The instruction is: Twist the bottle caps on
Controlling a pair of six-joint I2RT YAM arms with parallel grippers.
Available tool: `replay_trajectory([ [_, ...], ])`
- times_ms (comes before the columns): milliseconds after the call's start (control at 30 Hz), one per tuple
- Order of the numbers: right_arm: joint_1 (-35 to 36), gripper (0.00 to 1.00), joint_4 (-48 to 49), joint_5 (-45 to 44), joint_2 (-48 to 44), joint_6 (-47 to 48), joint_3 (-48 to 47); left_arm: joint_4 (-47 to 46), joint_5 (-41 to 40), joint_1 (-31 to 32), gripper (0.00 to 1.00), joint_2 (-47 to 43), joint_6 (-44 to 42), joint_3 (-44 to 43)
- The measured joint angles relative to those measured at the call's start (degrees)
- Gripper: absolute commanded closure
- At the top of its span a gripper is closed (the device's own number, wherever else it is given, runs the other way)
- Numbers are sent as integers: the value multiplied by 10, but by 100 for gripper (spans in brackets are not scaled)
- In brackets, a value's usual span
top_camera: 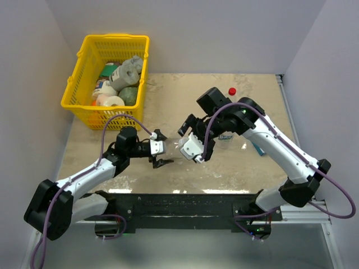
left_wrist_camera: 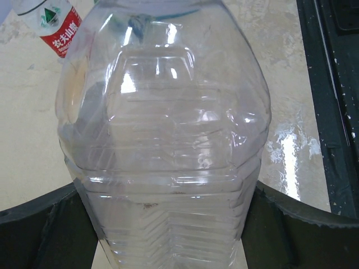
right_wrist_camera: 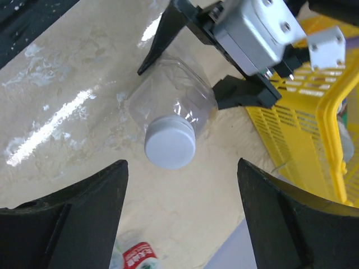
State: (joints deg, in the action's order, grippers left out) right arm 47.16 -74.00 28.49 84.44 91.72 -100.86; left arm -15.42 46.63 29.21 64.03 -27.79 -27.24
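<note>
My left gripper (top_camera: pixel 164 148) is shut on the squarish clear bottle (top_camera: pixel 176 147) and holds it on its side above the table. The bottle fills the left wrist view (left_wrist_camera: pixel 168 129) between my left fingers (left_wrist_camera: pixel 50 224). In the right wrist view the bottle (right_wrist_camera: pixel 174 95) points its neck at the camera, with the pale grey cap (right_wrist_camera: pixel 170 147) on the neck. My right gripper (right_wrist_camera: pixel 180 167) is open, its fingertips either side of the cap and just short of it, not touching. The red-labelled bottle (left_wrist_camera: pixel 59 28) stands behind. A red cap (top_camera: pixel 232 91) shows at the back. The pale grey cap is in view.
A yellow basket (top_camera: pixel 84 61) full of objects stands at the back left and also shows in the right wrist view (right_wrist_camera: pixel 331 112). The red-capped bottle (top_camera: pixel 226 137) is partly hidden under my right arm. A flat blue box (top_camera: pixel 258 149) lies beside it.
</note>
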Motion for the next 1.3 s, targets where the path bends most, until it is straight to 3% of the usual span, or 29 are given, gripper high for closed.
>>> replay_trajectory([
  [333, 17, 36, -24, -16, 6, 138, 0, 44, 19, 0, 100, -7, -36, -18],
  [967, 32, 44, -26, -36, 14, 212, 37, 73, 29, -2, 100, 0, -59, -34],
  [1233, 36, 61, -27, -45, 16, 217, 38, 74, 29, -3, 100, 0, -59, -36],
  [1300, 39, 70, -26, -50, 16, 219, 38, 74, 28, -3, 100, 2, -59, -36],
])
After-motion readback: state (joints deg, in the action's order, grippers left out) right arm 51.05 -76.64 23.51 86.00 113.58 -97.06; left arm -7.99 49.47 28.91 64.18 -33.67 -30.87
